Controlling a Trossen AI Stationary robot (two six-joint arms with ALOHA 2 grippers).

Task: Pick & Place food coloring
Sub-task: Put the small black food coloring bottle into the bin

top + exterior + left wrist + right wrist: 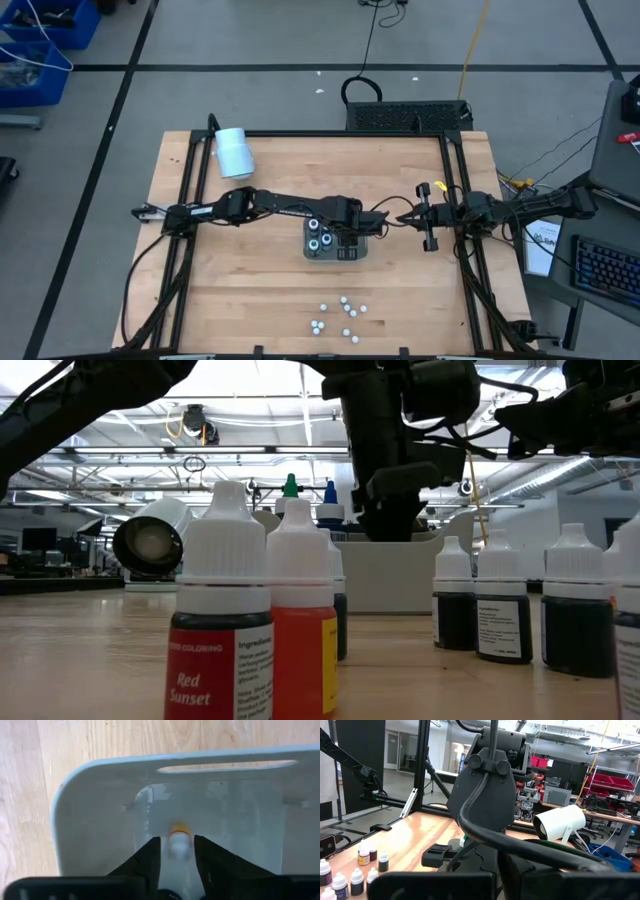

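Note:
My left gripper (177,839) points down into the grey tray (100,795) at the table's middle and stands open. A small food coloring bottle (178,845) with a white cap and orange body stands upright on the tray floor, with a finger on either side and a thin gap to each. Three darker bottles with teal-white tops (317,236) stand in the tray's left part (362,256). Several white-capped bottles (340,315) stand loose near the front edge. My right gripper (425,215) waits, shut, at the table's right side.
A large white cylinder (232,152) lies on its side at the far left of the table. A black frame (190,180) runs along the table's edges. The low view shows the loose bottles close up, a red one (225,620) and an orange one (300,620) nearest.

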